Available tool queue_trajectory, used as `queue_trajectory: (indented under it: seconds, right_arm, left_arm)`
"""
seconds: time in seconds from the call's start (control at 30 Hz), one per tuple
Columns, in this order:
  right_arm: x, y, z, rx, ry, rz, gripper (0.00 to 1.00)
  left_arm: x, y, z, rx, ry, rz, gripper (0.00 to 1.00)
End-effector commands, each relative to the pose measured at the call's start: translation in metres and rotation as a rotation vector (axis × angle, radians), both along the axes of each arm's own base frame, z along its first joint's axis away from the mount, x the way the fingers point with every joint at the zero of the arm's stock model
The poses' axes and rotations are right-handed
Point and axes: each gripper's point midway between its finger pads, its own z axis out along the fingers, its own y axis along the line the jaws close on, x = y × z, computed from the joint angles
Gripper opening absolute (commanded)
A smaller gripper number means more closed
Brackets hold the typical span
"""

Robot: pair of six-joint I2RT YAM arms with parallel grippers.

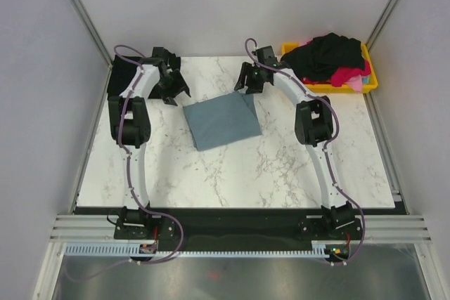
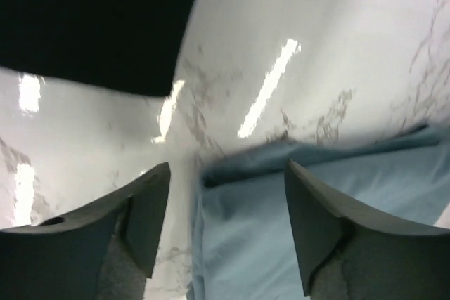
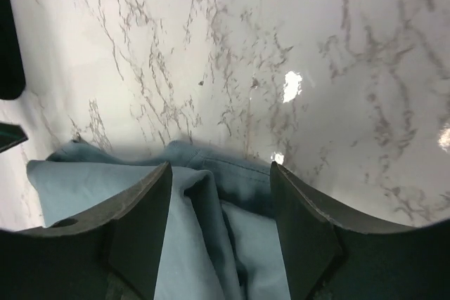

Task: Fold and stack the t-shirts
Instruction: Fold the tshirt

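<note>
A slate blue-grey t-shirt (image 1: 221, 123) lies folded into a rough square on the marble table, its far right corner rumpled. Above its far left corner my left gripper (image 1: 171, 89) hangs open; in the left wrist view that gripper (image 2: 227, 166) has its jaws spread over the shirt's edge (image 2: 281, 230) without pinching it. At the far right corner my right gripper (image 1: 251, 82) is open too, and in the right wrist view it (image 3: 220, 166) straddles the bunched folds (image 3: 84, 180). A black t-shirt (image 1: 330, 57) and a pink-red one (image 1: 344, 76) are heaped in the bin.
The yellow bin (image 1: 371, 79) stands at the table's back right corner. A flat black cloth (image 1: 125, 69) lies at the back left corner, also seen in the left wrist view (image 2: 91, 19). White walls enclose the table on three sides.
</note>
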Motion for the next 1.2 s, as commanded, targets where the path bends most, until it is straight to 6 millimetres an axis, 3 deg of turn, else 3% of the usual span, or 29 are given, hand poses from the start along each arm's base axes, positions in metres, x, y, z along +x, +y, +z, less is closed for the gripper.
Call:
queue_trajectory:
  seconds: [0.0, 0.03, 0.07, 0.1, 0.13, 0.17, 0.23, 0.27, 0.3, 0.33, 0.37, 0.43, 0.47, 0.57, 0.77, 0.93, 1.17]
  right_arm:
    - [0.022, -0.011, 0.029, 0.019, -0.068, -0.052, 0.66]
    - [0.025, -0.019, 0.052, 0.018, -0.108, -0.074, 0.66]
    - [0.020, -0.024, 0.044, 0.000, -0.102, -0.082, 0.66]
    - [0.017, -0.028, 0.050, -0.019, -0.127, -0.074, 0.66]
    - [0.015, -0.033, 0.079, -0.022, -0.181, -0.081, 0.67]
    - [0.007, -0.043, 0.065, -0.070, -0.166, -0.104, 0.67]
    - [-0.006, -0.054, 0.072, -0.102, -0.186, -0.101, 0.69]
    - [-0.010, -0.055, 0.071, -0.111, -0.185, -0.099, 0.70]
    - [-0.016, -0.056, 0.069, -0.111, -0.176, -0.088, 0.70]
    - [-0.021, -0.055, 0.071, -0.104, -0.175, -0.073, 0.71]
    - [-0.030, -0.054, 0.057, -0.100, -0.142, -0.059, 0.71]
    - [-0.046, -0.050, 0.043, -0.070, -0.093, -0.026, 0.70]
    - [-0.048, -0.047, 0.040, -0.050, -0.093, -0.015, 0.70]
    - [-0.063, -0.037, 0.029, 0.018, -0.066, 0.018, 0.70]
    - [-0.072, -0.021, 0.016, 0.107, -0.024, 0.071, 0.70]
    - [-0.078, -0.012, -0.003, 0.167, 0.015, 0.088, 0.70]
    - [-0.087, 0.006, -0.022, 0.205, 0.054, 0.118, 0.69]
  left_arm:
    - [0.031, 0.004, 0.038, -0.039, -0.102, -0.063, 0.76]
    - [0.031, 0.005, 0.042, -0.034, -0.109, -0.071, 0.76]
    - [0.030, 0.007, 0.048, -0.022, -0.123, -0.080, 0.76]
    - [0.025, 0.009, 0.060, -0.011, -0.139, -0.079, 0.76]
    - [0.021, 0.013, 0.063, 0.008, -0.144, -0.076, 0.76]
    - [0.012, 0.014, 0.056, 0.018, -0.130, -0.081, 0.76]
    - [0.001, 0.021, 0.073, 0.051, -0.159, -0.069, 0.75]
    - [-0.001, 0.022, 0.074, 0.057, -0.169, -0.064, 0.75]
    - [-0.016, 0.024, 0.060, 0.062, -0.126, -0.062, 0.74]
    - [-0.022, 0.024, 0.070, 0.057, -0.146, -0.058, 0.74]
    - [-0.037, 0.022, 0.052, 0.048, -0.101, -0.057, 0.73]
    - [-0.041, 0.019, 0.054, 0.027, -0.136, -0.052, 0.73]
    - [-0.056, 0.020, 0.036, 0.021, -0.091, -0.041, 0.73]
    - [-0.068, 0.018, 0.013, 0.007, -0.067, -0.012, 0.73]
    - [-0.066, -0.003, -0.022, -0.120, -0.067, 0.003, 0.73]
    - [-0.065, -0.015, -0.032, -0.203, -0.087, 0.014, 0.73]
    - [-0.069, -0.022, -0.042, -0.191, -0.084, 0.031, 0.70]
